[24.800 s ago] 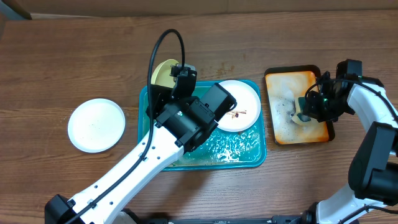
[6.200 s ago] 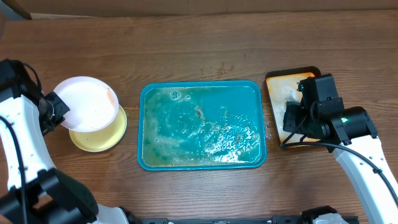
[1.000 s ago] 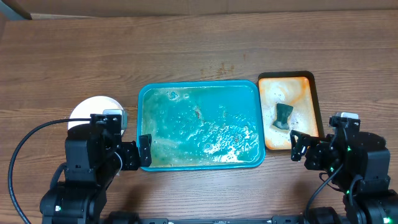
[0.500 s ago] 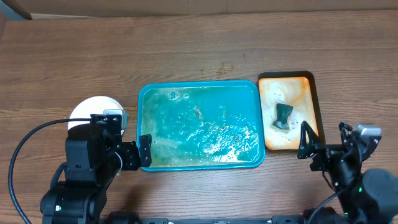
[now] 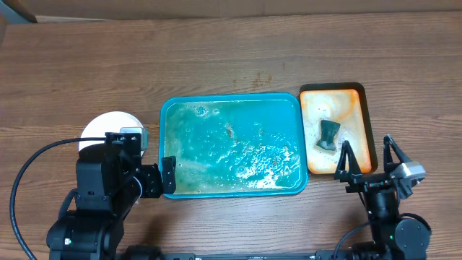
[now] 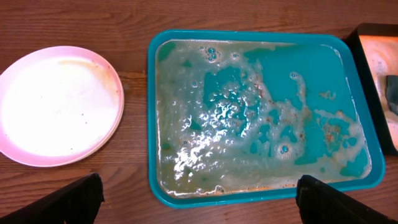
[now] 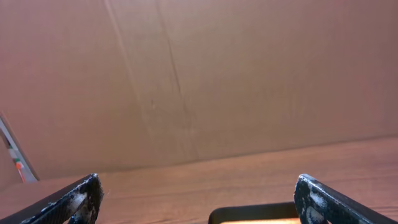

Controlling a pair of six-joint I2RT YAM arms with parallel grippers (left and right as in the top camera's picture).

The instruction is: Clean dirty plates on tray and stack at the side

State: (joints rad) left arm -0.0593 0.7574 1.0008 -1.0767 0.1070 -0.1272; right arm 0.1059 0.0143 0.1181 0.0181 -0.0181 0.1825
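The teal tray (image 5: 231, 101) (image 6: 152, 124) lies mid-table and holds only foamy water and brown specks. Left of it on the wood sit the plates (image 5: 101, 126) (image 6: 59, 102). Only the white top one shows, its near side hidden by my left arm in the overhead view. My left gripper (image 5: 159, 179) (image 6: 196, 199) hangs open by the tray's near left corner, nothing between its fingers. My right gripper (image 5: 368, 162) (image 7: 196, 199) stands open and empty at the near edge of the orange tray, looking level across the table.
A smaller orange tray with a dark rim (image 5: 364, 119) (image 6: 367, 31) (image 7: 255, 214) sits right of the teal tray, with a dark sponge (image 5: 328, 135) (image 6: 392, 93) on it. A cardboard wall (image 7: 186, 74) closes the table's far side.
My right arm has drawn back toward the near edge and turned its gripper to face straight ahead, now open. The left arm and the white top plate have moved; the teal tray has not.
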